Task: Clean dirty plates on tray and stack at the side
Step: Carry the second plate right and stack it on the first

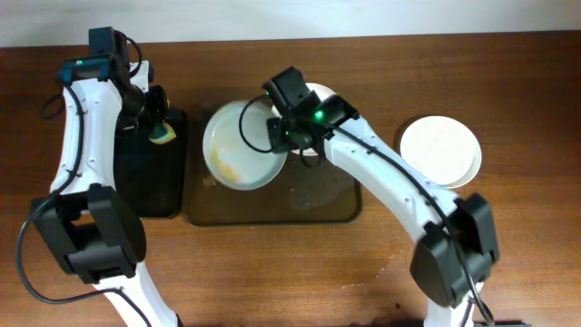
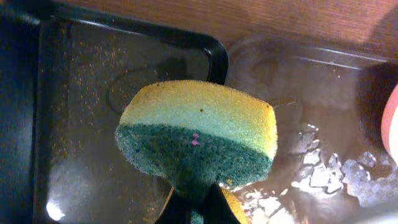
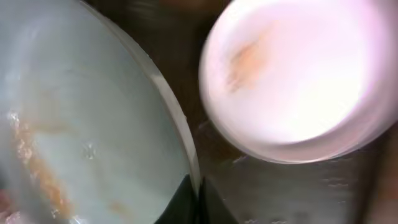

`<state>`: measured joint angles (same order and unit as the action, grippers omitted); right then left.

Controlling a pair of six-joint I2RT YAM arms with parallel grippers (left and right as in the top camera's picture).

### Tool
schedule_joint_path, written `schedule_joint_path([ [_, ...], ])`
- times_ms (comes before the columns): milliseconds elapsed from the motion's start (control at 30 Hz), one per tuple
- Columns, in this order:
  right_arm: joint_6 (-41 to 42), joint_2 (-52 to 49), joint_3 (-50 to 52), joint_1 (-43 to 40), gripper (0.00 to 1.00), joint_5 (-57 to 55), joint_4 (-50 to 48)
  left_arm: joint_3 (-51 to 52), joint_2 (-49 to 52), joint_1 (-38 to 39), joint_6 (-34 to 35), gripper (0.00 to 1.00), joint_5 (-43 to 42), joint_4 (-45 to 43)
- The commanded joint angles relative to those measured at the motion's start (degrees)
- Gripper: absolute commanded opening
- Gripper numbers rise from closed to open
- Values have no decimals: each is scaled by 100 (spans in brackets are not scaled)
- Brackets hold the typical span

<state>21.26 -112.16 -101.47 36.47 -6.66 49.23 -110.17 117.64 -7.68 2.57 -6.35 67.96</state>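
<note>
There is a sponge (image 2: 198,134) that is yellow on one side and dark green on the other. It is pinched in a bit at the bottom. Under the sponge is a small black tray (image 2: 74,130) with tiny specks on it. The tray sits on a brown wooden table (image 1: 272,272) that spreads out wide around the sponge

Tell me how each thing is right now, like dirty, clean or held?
Pale blue-green plate: dirty, rim pinched by right gripper.
Far white plate: dirty, orange smear, on the brown tray.
Side white plate: looks clean.
Sponge: clamped in left gripper.
Black tray: speckled, under the sponge.
</note>
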Motion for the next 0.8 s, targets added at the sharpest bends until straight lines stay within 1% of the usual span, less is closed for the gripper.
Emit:
schedule_joint_path([
  [0,-562,188,-210,507,4,-2343,236,46,-2,-11,-87,1,221,-44],
  [33,-605,188,-210,772,4,-3147,358,46,-2,-11,-87,1,317,-42],
  [67,-608,188,-210,946,4,-3646,396,46,-2,-11,-87,1,319,-44],
  [133,-608,186,-210,1379,4,-5289,415,46,-2,-11,-87,1,319,-44],
  [167,-605,186,-210,1655,4,-6426,413,46,-2,-11,-87,1,319,-42],
  [200,-605,186,-210,1749,4,-6787,415,46,-2,-11,-87,1,317,-42],
  [267,-605,188,-210,1845,4,-7125,415,46,-2,-11,-87,1,317,-42],
  [467,-577,188,-210,1862,4,-7101,457,46,-2,-11,-87,1,317,-42],
  [500,-577,188,-210,1845,4,-6933,457,46,-2,-11,-87,1,317,-42],
  [567,-437,310,-210,1591,4,-5490,555,46,-2,-11,-87,1,317,-42],
  [600,-146,424,-210,1342,4,-4562,706,46,-2,-11,-87,1,317,-35],
  [633,170,636,-210,717,4,-3042,927,46,-2,-11,-87,1,315,-17],
  [667,197,728,-210,302,4,-2317,1027,46,-2,-11,-87,1,317,-22],
  [700,197,833,-210,-413,4,-1353,1200,46,-2,-11,-87,1,317,-28],
  [733,195,859,-210,-1126,4,-636,1375,46,-2,-11,-87,1,317,-26],
  [767,192,859,-208,-1679,4,-197,1502,46,-2,-11,-87,1,315,-26],
])
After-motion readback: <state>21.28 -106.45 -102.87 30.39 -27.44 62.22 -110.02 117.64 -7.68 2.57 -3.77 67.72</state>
